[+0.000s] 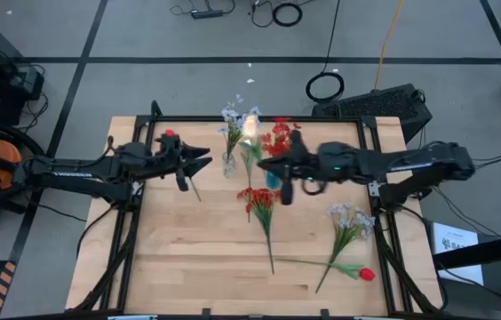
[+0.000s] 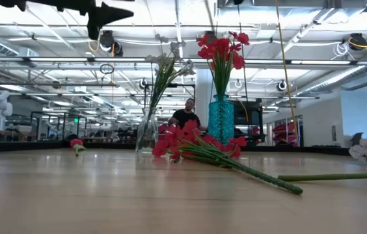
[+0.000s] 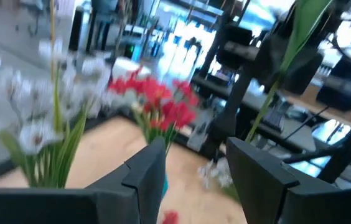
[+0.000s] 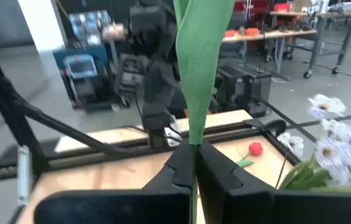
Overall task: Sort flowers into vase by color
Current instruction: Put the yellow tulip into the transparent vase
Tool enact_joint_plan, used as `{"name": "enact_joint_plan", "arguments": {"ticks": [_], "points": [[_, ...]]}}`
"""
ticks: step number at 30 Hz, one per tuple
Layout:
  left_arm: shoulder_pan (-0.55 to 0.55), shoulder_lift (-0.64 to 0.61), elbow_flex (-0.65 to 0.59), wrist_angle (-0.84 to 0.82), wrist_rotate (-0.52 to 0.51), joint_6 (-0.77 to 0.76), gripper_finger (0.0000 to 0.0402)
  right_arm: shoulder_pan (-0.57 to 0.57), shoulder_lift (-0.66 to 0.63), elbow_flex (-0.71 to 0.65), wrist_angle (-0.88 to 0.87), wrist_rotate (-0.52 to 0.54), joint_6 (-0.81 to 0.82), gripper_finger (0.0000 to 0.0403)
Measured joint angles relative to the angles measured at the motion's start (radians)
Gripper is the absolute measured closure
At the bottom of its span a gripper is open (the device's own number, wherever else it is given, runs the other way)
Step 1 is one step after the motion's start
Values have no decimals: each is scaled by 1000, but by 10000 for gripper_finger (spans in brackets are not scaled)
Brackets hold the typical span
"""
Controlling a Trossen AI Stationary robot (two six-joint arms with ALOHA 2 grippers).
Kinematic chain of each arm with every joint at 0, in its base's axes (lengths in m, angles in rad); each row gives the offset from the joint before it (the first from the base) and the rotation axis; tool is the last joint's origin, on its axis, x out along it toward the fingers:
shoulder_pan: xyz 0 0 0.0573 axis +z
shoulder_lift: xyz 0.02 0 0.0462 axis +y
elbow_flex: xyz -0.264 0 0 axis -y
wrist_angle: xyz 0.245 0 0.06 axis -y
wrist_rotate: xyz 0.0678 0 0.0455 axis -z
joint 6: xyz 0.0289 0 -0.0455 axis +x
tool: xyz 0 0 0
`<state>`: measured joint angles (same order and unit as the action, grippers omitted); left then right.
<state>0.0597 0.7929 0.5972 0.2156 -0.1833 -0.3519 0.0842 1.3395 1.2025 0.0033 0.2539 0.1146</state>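
The right claw [image 4: 194, 163] is pinched shut on a cream tulip stem [image 4: 195, 68], hovering by the teal vase [image 2: 221, 118] of red flowers [image 2: 222, 49] near the table's [image 1: 179, 258] twelve o'clock edge. The pale blooms sit in the clear vase [image 2: 147, 133] just at its nine o'clock, so a small drift could drop it among the reds. The left claw [image 3: 195, 167] hangs open and empty at nine o'clock; the limp stem could also snag a rim and tip a vase.

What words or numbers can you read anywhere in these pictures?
None can be read.
The left arm carries pale lettering along its side, too small to make out.
The white sheet on the floor beside the table has print, too blurred to read.
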Motion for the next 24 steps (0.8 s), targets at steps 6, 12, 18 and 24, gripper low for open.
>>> {"name": "enact_joint_plan", "arguments": {"ticks": [6, 12, 18, 24], "points": [[-1, 0, 0, 88, 23, 73, 227, -36, 188, 179, -18, -103, -30, 402], [-3, 0, 0, 116, 108, 116, 227, -65, 334, 304, -52, -172, -34, 402], [-19, 0, 0, 116, 145, 219, 227, -66, 427, 375, -102, -182, -32, 402], [-35, -1, 0, 120, 145, 284, 227, -68, 466, 422, -103, -182, -44, 402]]}}
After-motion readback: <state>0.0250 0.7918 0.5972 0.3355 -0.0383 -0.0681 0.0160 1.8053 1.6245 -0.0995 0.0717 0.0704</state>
